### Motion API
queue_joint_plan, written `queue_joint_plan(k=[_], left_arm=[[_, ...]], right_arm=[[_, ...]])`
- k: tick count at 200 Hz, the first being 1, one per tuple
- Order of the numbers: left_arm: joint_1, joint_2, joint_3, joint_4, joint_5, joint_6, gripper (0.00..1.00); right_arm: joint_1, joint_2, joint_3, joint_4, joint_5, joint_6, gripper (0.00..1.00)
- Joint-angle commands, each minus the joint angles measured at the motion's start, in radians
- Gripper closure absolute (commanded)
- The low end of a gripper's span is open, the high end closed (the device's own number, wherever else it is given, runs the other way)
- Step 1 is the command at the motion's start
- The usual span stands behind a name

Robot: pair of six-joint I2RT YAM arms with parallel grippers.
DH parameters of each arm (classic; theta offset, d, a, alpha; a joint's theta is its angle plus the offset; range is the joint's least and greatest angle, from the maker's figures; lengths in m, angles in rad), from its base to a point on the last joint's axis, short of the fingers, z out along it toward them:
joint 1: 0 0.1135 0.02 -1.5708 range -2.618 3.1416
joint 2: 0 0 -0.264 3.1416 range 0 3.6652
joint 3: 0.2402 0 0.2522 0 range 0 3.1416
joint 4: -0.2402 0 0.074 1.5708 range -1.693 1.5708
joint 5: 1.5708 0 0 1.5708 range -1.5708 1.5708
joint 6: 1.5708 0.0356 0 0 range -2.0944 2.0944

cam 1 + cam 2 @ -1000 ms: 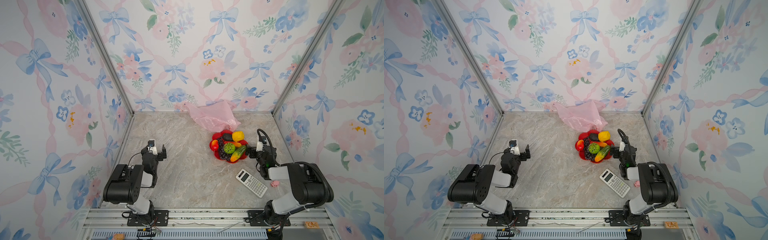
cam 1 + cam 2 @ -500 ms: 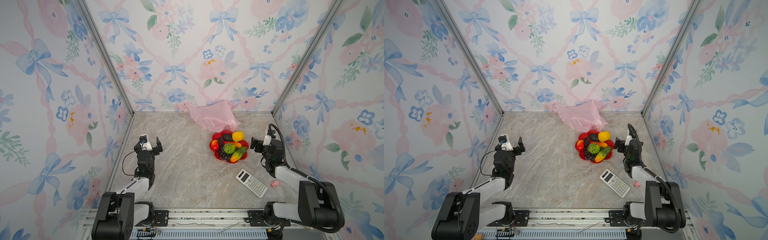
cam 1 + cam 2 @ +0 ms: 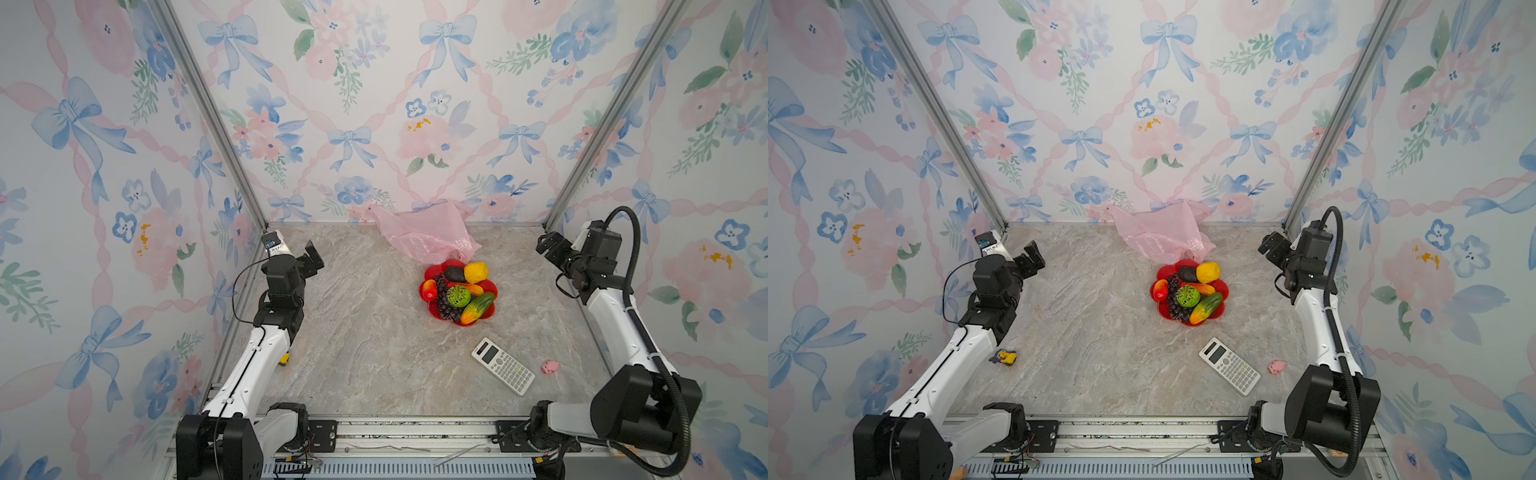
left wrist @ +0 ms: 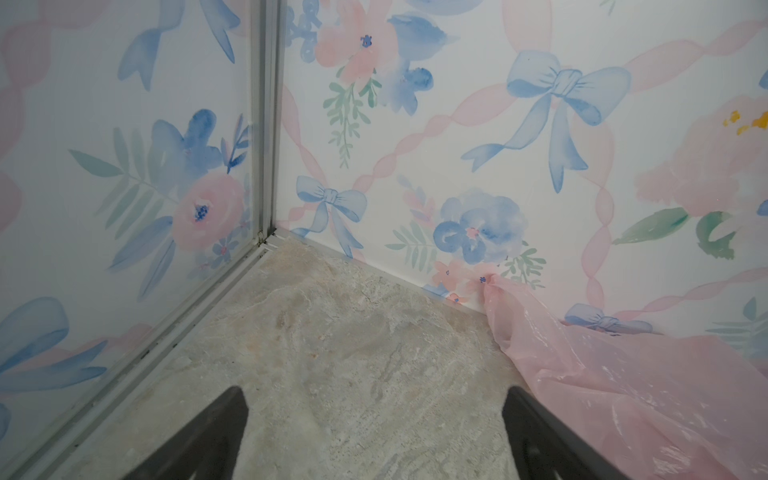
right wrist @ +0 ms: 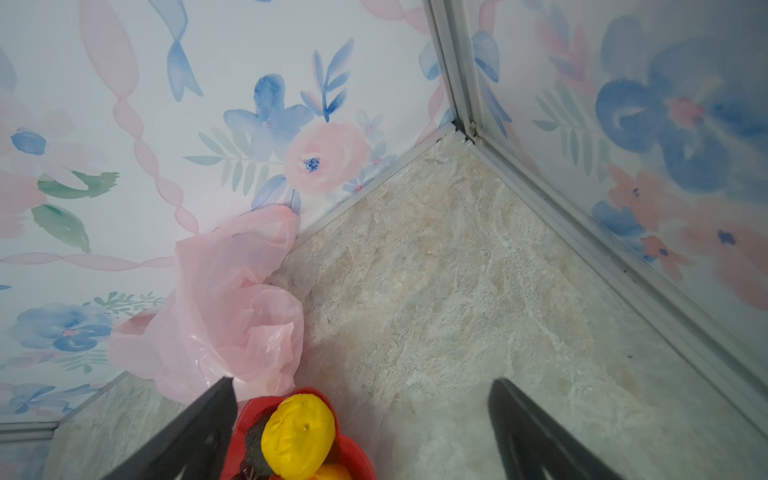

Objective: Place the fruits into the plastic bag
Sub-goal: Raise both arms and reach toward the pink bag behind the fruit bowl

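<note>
Both arms have unfolded from beside their bases and risen outward: the left gripper (image 4: 374, 392) toward the back-left corner, the right gripper (image 5: 362, 380) toward the back-right. Each stands with jaws spread wide and nothing between them.

Progress: none visible. All the fruits (image 3: 458, 296) are heaped on the red plate (image 3: 492, 311), with the lemon (image 3: 476, 272) at its far edge. No fruit shows through the plastic bag (image 3: 424, 232), which lies crumpled against the back wall and touches the plate's far rim. Whether its mouth is open cannot be told.

Relative positions: the bag lies ahead of the left gripper, toward the middle of the table, well apart from its fingers. The right gripper hangs raised to the right of plate and bag, well apart from both in both top views.

Remaining, as judged: open the bag, then transfer every fruit.
</note>
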Motion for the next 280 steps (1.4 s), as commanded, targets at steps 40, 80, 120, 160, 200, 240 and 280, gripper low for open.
queue_joint_plan(k=[40,80,120,160,200,240,280], left_arm=[[-0.024,0.219,0.231,-0.289,0.467,-0.279,0.02],[-0.100,0.358,0.284,-0.287,0.642,-0.380,0.02],[-0.205,0.516,0.362,-0.287,0.747,-0.393,0.02],[-0.282,0.669,0.443,-0.287,0.799,-0.402,0.02],[-0.335,0.776,0.519,-0.287,0.815,-0.401,0.02],[-0.341,0.842,0.581,-0.287,0.825,-0.403,0.02],[-0.340,0.901,0.636,-0.287,0.835,-0.415,0.02]], right_arm=[[0.007,0.119,0.143,-0.255,-0.208,0.171,0.04],[0.028,0.260,0.236,-0.374,-0.306,0.170,0.04],[0.052,0.333,0.222,-0.342,-0.393,0.178,0.04],[0.085,0.394,0.223,-0.327,-0.448,0.150,0.04],[0.098,0.417,0.189,-0.271,-0.462,0.139,0.04],[0.107,0.461,0.258,-0.256,-0.486,0.124,0.04],[0.149,0.573,0.404,-0.285,-0.494,0.089,0.04]])
